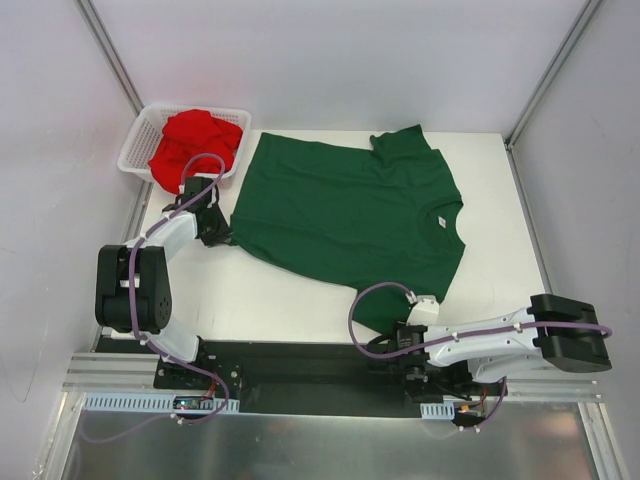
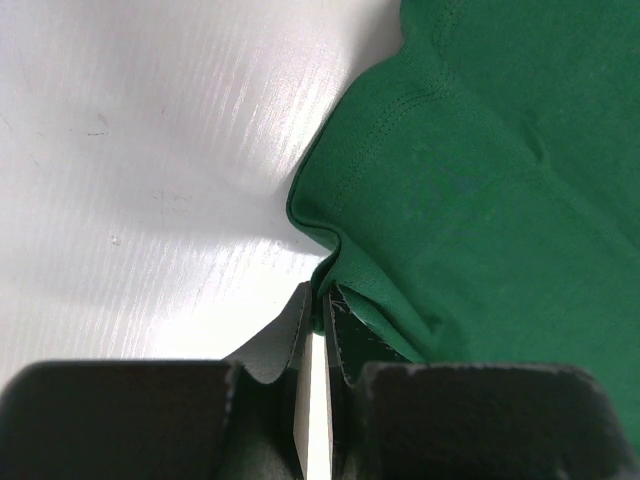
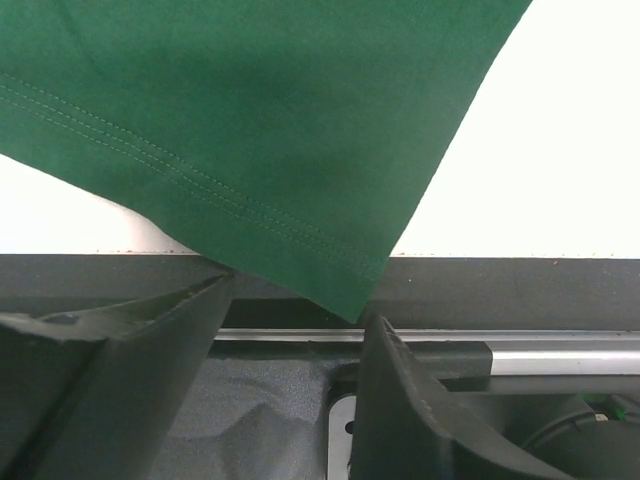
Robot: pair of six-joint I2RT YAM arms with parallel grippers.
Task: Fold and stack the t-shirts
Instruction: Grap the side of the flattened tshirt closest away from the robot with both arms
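Flattening: left pincer [image 2: 318, 300] pinches the green t-shirt [image 1: 350, 215] near the basket [image 1: 135, 150]; shut your gaping right pincer [image 3: 300, 305] on its hem.

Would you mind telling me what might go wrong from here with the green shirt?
The right gripper is open at a corner of the green shirt that hangs past the table edge; closing may miss it. The left gripper pinches only a thin fold, which may slip out if pulled.
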